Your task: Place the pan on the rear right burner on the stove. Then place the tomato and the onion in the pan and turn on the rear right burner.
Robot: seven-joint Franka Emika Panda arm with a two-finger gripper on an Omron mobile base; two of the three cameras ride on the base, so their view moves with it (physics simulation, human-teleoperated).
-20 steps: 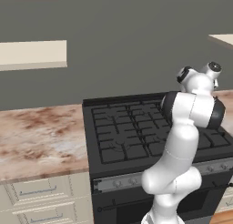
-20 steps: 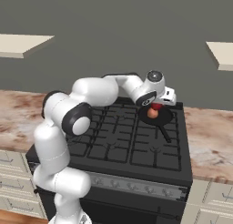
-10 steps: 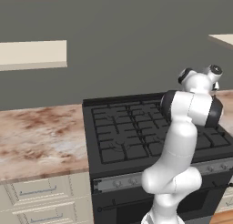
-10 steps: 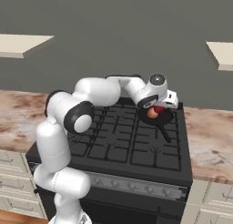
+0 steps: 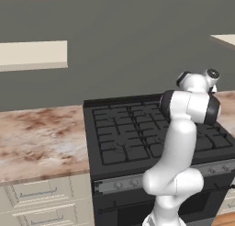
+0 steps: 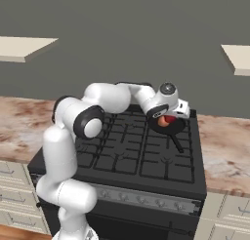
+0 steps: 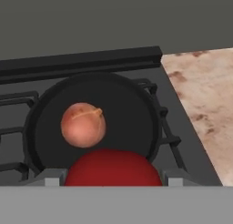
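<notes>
Pan on stove's rear right corner | onion inside | end effector clenched around tomato above near rim

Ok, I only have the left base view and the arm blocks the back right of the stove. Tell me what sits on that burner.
Observer: The pan sits on the rear right burner. In the right base view its handle points toward the stove's front.
Operator: Give me what's inside it.
Observer: The onion lies on the pan's floor, apart from the rim.
Operator: Now report the tomato.
Observer: The tomato is between the fingertips of the gripper, held over the near part of the pan, beside the onion; it is not yet set down.
</notes>
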